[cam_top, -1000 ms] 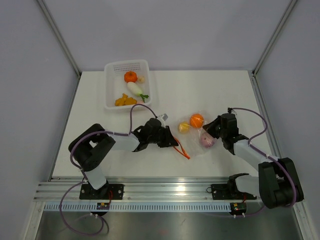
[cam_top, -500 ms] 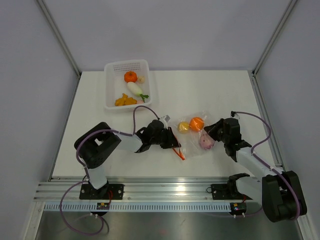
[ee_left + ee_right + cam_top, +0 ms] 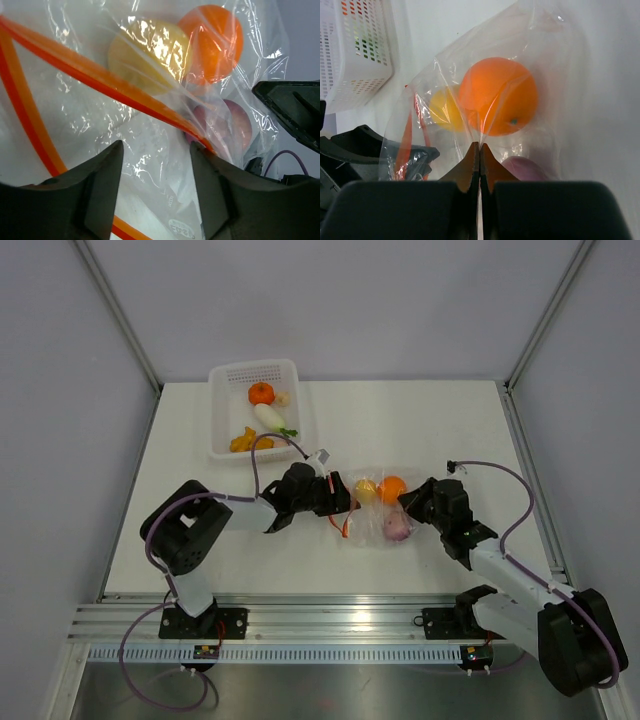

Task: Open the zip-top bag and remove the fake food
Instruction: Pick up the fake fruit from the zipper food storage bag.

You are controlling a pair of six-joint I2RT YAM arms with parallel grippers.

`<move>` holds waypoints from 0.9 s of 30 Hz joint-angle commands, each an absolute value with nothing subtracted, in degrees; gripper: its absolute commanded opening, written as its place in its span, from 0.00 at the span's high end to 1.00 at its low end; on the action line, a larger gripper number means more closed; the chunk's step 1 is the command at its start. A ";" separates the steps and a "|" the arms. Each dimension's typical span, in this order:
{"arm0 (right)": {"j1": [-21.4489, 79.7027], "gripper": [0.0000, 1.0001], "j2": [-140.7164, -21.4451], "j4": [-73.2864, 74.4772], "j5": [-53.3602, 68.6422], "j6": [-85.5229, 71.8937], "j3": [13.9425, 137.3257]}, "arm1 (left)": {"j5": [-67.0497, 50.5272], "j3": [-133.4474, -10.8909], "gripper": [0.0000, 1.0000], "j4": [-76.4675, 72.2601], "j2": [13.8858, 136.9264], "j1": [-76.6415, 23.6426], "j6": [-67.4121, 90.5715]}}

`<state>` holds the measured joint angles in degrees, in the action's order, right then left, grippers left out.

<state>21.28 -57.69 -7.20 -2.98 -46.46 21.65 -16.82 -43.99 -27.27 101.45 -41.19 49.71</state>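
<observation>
The zip-top bag [image 3: 372,514] lies at mid-table between my two grippers, its red-orange zipper strip [image 3: 125,82] parted. Inside it are fake food pieces: an orange ball [image 3: 392,488], a yellow piece [image 3: 366,490] and a purple onion-like piece [image 3: 397,528]. My left gripper [image 3: 340,498] is at the bag's mouth on its left. Its fingers [image 3: 102,185] stand apart, with loose bag film between them. On the bag's right side, my right gripper [image 3: 412,505] is shut, pinching a fold of clear film [image 3: 479,147] just below the orange ball [image 3: 497,95].
A white perforated basket [image 3: 216,415] stands at the back left. It holds an orange piece [image 3: 261,393], a white radish-like piece [image 3: 270,417] and yellow pieces [image 3: 248,441]. Grey walls close in the table on three sides.
My left gripper has opened and let go of the zipper strip, moving up toward the bag's mouth. My right arm has moved its side of the bag a little to the left.
</observation>
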 commanded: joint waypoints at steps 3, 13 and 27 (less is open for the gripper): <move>22.94 1.00 -57.74 -7.47 -6.50 -44.03 24.70 | -15.99 -44.65 0.34 -33.47 100.28 -41.31 46.50; 24.87 1.00 -62.75 -9.40 -3.70 -42.63 26.10 | -13.98 -49.65 0.30 -31.21 105.03 -41.22 46.85; 26.10 0.87 -67.59 -7.04 -2.63 -40.34 29.71 | -12.92 -54.67 0.25 -30.41 108.19 -41.22 45.79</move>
<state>25.50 -67.92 -7.29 -2.87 -42.04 26.94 -14.46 -52.90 -27.97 107.44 -41.19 46.76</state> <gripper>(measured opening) 0.095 0.744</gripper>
